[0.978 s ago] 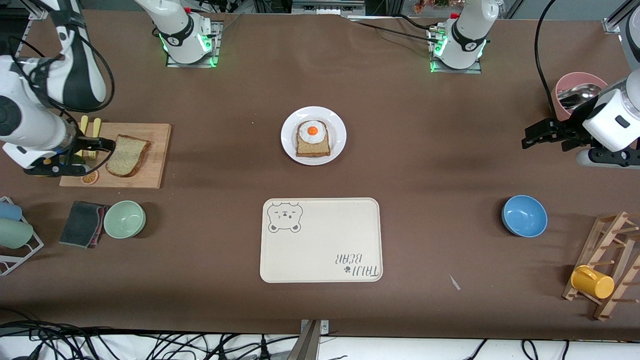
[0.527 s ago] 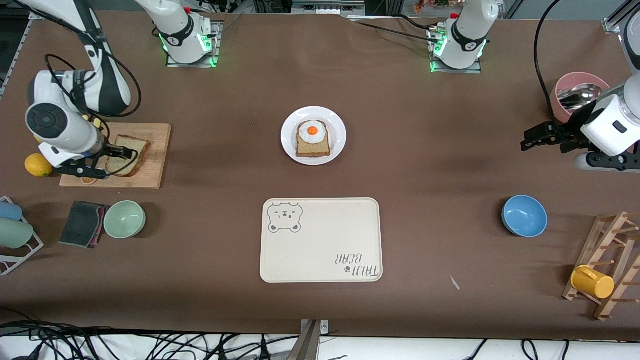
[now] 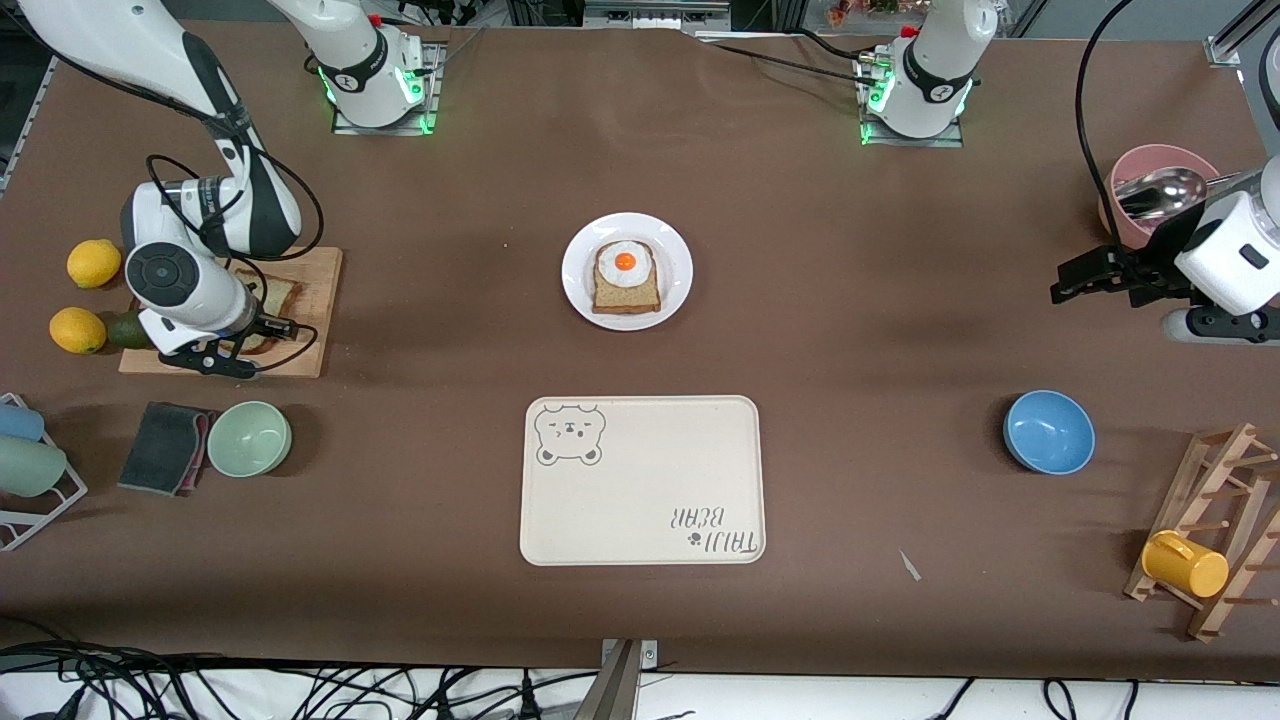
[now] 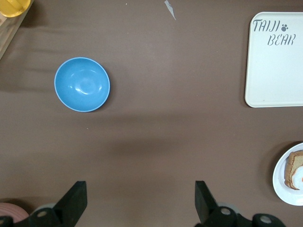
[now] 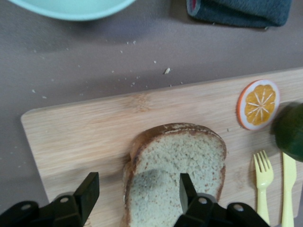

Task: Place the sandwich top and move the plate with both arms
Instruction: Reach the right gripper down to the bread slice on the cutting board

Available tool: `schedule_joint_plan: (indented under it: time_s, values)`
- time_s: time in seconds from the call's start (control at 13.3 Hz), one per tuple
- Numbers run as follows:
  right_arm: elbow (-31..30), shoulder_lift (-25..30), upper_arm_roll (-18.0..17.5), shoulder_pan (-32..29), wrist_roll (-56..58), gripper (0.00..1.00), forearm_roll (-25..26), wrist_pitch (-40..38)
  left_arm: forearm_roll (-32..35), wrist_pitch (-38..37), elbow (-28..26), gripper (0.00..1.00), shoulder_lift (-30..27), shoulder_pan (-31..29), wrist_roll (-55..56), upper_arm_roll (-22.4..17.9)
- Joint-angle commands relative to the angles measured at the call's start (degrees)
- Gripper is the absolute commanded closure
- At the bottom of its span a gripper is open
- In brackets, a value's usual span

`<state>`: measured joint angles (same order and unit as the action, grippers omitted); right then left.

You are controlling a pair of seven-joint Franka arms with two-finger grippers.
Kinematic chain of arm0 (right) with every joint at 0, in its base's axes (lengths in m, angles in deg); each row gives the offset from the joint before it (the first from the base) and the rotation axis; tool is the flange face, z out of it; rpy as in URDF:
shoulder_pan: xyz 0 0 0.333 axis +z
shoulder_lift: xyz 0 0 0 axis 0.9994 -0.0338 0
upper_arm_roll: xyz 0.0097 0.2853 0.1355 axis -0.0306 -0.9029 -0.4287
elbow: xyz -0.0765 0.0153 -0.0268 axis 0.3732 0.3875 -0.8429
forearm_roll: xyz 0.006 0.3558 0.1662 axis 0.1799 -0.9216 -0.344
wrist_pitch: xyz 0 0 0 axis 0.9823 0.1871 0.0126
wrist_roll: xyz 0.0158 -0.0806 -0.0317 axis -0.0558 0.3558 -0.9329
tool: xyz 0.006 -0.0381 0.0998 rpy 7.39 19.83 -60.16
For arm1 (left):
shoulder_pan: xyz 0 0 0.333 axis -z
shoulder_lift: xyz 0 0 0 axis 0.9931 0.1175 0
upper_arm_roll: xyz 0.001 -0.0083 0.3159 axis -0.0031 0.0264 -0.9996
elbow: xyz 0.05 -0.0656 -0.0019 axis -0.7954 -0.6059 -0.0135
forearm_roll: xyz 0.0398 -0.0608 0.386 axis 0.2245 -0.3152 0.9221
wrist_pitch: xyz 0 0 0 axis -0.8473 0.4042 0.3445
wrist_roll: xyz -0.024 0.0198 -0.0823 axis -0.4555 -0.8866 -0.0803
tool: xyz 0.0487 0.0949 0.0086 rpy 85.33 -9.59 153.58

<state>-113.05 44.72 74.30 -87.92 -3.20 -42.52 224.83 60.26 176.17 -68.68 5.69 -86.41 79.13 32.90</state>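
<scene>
- Your right tool point(image 5: 135, 198) sits low over the bread slice point(image 5: 177, 175) on the cutting board point(image 3: 300, 330), at the middle left of the front view. Its fingers are spread wide with nothing in them. One finger is off the crust edge and the other is over the crumb, so you still need to centre it.
- The slice's long axis runs from the domed crust back toward the tool.
- The plate point(image 3: 676, 262) with the egg toast point(image 3: 626, 277) is at upper centre, well apart from the board.
- Your left tool point(image 4: 137, 201) waits over bare tabletop point(image 3: 860, 330) at the right edge, open and empty.
- Readable writing: "TAIJI BEAR" on the cream tray point(image 3: 640, 510).
</scene>
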Motion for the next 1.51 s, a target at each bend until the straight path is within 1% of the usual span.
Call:
schedule_joint_plan:
  time_s: [0.0,0.08,0.15,0.23,0.38,0.45,0.53,0.6,0.68,1.2,1.43]
  values:
    - [-0.26,-0.93,0.05,-0.23,-1.49,0.3,1.36,0.51,0.32,-0.51,1.71,0.0,0.88,0.26,0.18,0.56]
    - [-0.26,-1.11,-0.03,-0.23,-1.49,0.32,1.36,0.51,0.32,-0.51,1.71,0.0,0.88,0.35,0.18,0.73]
    - [-0.26,-1.28,-0.03,-0.23,-1.4,0.38,1.36,0.51,0.41,-0.51,1.71,0.0,0.79,0.26,0.18,0.82]
    - [-0.26,-1.46,-0.03,-0.31,-1.31,0.49,1.36,0.43,0.32,-0.69,1.71,0.0,0.79,0.26,0.18,0.82]
    - [-0.26,-2.07,-0.03,-0.32,-1.4,0.57,1.36,0.25,0.32,-0.77,1.71,0.0,0.79,-0.18,0.01,0.73]
    - [-0.17,-2.07,-0.03,-0.23,-1.4,0.64,1.36,0.16,0.23,-1.04,1.62,0.0,0.61,-0.26,-0.08,0.82]
    - [0.0,-2.25,-0.03,-0.23,-1.31,0.78,1.36,0.16,0.23,-1.21,1.62,0.0,0.44,0.0,0.09,0.91]
    - [0.09,-2.25,-0.03,-0.23,-1.31,0.9,1.36,0.16,0.23,-1.21,1.62,0.0,0.44,0.09,0.01,0.91]
    - [0.27,-2.25,-0.03,0.03,-1.31,0.99,1.36,0.08,0.23,-1.21,1.71,0.0,0.44,0.09,0.01,0.91]
    - [1.23,-2.16,-0.12,0.3,-0.87,1.0,1.36,-0.19,0.23,-1.21,1.71,0.0,0.17,-0.44,0.18,0.64]
    - [5.35,-2.34,-0.47,1.0,-0.43,1.0,1.27,-6.85,0.23,-1.21,1.71,0.0,0.26,-0.35,0.18,0.82]
